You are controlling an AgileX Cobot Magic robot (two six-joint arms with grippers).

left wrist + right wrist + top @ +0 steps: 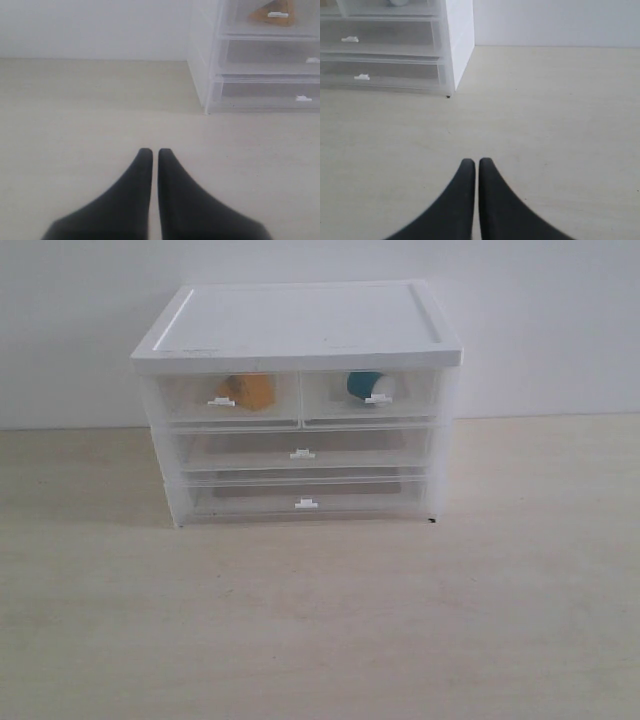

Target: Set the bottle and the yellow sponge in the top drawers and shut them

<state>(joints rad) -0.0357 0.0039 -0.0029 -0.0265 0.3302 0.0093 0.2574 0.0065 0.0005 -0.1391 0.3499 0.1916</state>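
The white-topped cabinet stands at the back of the table. Both top drawers are pushed in. Inside the left top drawer lies the yellow sponge, also seen in the left wrist view as the sponge. The bottle with its teal band lies in the right top drawer. My left gripper is shut with nothing in it, over bare table well away from the cabinet. My right gripper is likewise shut and empty. Neither arm shows in the exterior view.
Two full-width drawers sit shut below the top pair. A white wall rises behind the cabinet. The light wooden table stretches in front of and beside the cabinet.
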